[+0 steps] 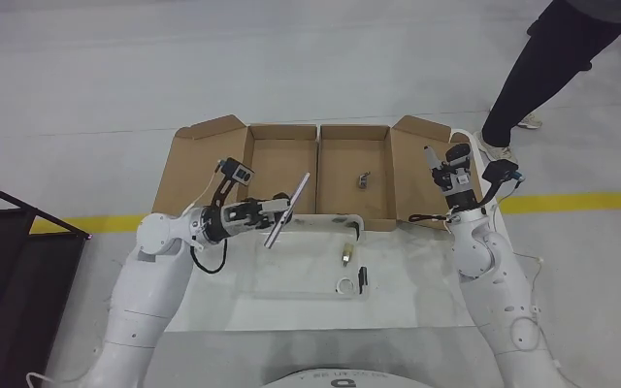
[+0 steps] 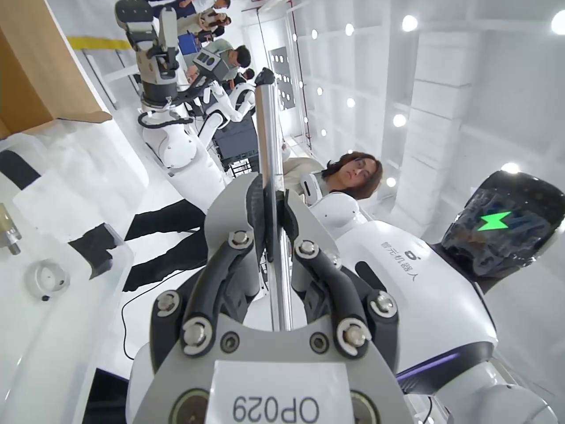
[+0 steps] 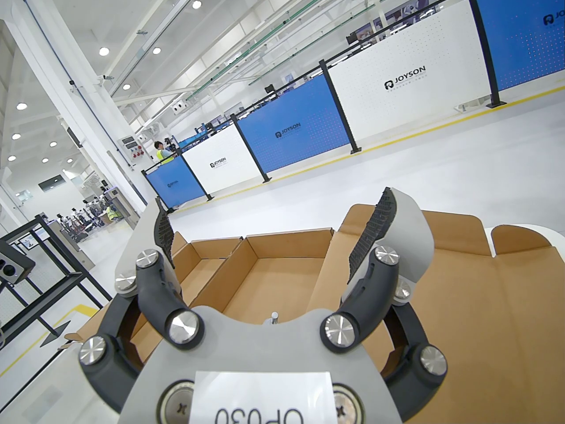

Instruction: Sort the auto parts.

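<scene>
A long silver rod hangs tilted in the air, clamped in the left gripper's jaws. A small metal part lies in the right box. A brass pin, a silver ring and a black block lie in the clear tray.

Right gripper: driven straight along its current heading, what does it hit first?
Likely nothing close. The right gripper, open, points out over the cardboard box, not down into it; between its fingertips lies bare floor beyond the box's far wall. Depth is unclear, so a low pass might clip that wall.
</scene>
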Robot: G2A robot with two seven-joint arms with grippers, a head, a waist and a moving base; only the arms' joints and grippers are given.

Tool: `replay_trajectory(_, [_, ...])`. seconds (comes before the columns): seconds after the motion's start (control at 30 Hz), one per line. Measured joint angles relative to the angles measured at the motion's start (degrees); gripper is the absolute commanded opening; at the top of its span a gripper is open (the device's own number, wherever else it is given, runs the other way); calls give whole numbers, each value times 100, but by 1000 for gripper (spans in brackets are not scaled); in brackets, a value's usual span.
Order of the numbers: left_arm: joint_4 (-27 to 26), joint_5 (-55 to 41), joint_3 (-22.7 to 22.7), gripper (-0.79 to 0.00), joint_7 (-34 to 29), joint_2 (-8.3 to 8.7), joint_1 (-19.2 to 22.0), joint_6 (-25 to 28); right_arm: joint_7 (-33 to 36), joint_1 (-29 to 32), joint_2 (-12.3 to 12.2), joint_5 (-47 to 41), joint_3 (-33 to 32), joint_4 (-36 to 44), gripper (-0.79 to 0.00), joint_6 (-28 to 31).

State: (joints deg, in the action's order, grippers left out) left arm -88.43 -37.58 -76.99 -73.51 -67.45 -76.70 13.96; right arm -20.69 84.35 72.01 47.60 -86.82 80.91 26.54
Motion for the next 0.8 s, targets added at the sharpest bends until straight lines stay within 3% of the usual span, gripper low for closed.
replay_trajectory(0.17, [-48,-191,31,-785,246,-11,-64,-359,0,0,0,0,0,0,0,0])
replay_trajectory(0.43, [342,-2499,-184,-785,-493,-22,-1,-1551,0,0,0,0,0,0,0,0])
replay_trajectory(0.8, [603,-4010,-11,-785,-688,-100,82,-2661,0,0,0,0,0,0,0,0])
